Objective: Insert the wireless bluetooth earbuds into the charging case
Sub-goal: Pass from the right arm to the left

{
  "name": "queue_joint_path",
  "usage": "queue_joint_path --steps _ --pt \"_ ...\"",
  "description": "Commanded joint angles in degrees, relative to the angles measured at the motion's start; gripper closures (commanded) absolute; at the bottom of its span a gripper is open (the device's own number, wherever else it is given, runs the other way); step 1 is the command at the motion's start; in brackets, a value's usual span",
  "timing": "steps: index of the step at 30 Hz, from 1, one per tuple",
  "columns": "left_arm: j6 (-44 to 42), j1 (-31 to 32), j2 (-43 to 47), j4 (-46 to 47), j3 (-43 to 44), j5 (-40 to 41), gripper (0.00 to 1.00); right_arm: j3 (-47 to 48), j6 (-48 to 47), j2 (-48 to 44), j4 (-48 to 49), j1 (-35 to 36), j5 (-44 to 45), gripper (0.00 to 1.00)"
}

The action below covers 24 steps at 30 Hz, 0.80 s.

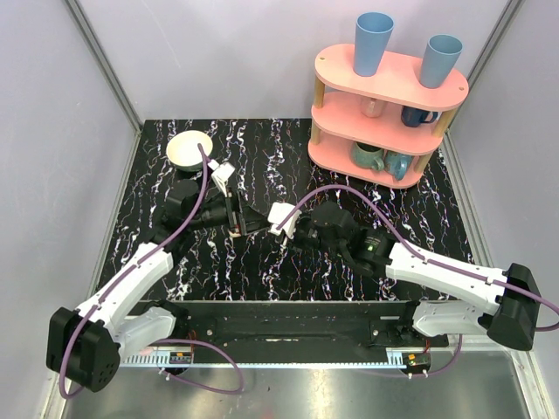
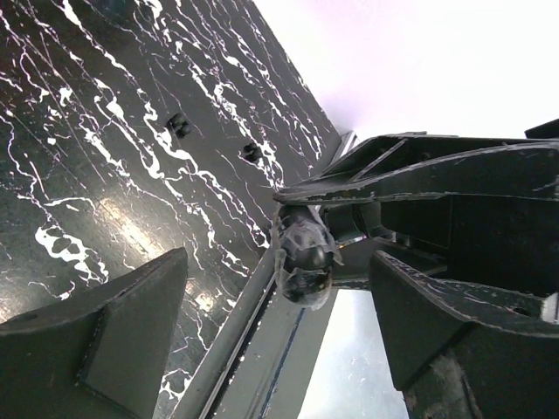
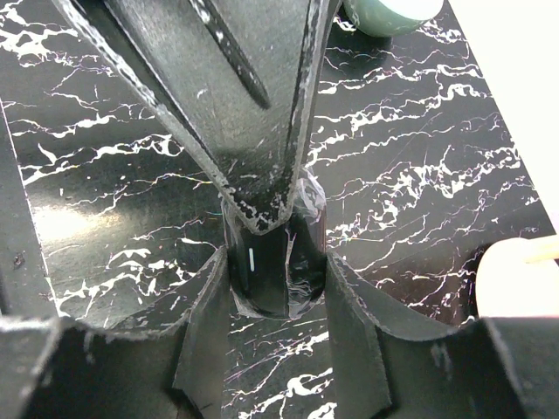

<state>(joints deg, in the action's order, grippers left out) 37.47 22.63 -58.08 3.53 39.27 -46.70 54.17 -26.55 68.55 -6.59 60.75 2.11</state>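
Steadiness on the right side comes first. The right end effector is clamped on the charging case, a dark, glossy, rounded thing with a small white mark on its face. It holds the case by its two flanks over the middle of the counter, between the two arms. That grip looks square and should not be loosened, since any twist there would spoil what the other arm does.

The left end effector stands wide open and holds nothing. In the right wrist view one of its fingers reaches in over the case, its tip at the case's upper part. My reading is that the lid is being worked open. The tip should catch the seam and lever gently, clear of the right arm's pads, not press the case down.

Farther out on the counter lie two small dark lumps — the earbuds, perhaps, though the view is too poor to be sure. Against the black marbled surface they would be hard to pick out, so any approach should be slow. Beyond, the bowl and the pink shelf stand well apart from the work.
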Motion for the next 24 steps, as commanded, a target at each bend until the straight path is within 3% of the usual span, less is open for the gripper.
queue_joint_path --steps 1,10,24 --pt "2.77 0.31 2.19 7.53 -0.24 -0.76 0.11 -0.56 2.02 -0.97 4.04 0.6 0.53 0.82" --pt "3.48 0.22 1.14 8.95 -0.51 -2.52 0.15 -1.44 2.55 -1.49 5.45 0.6 0.79 0.82" --pt "-1.79 0.83 -1.42 2.54 0.72 -3.31 0.22 -0.65 2.38 -0.26 5.98 0.68 0.09 0.82"
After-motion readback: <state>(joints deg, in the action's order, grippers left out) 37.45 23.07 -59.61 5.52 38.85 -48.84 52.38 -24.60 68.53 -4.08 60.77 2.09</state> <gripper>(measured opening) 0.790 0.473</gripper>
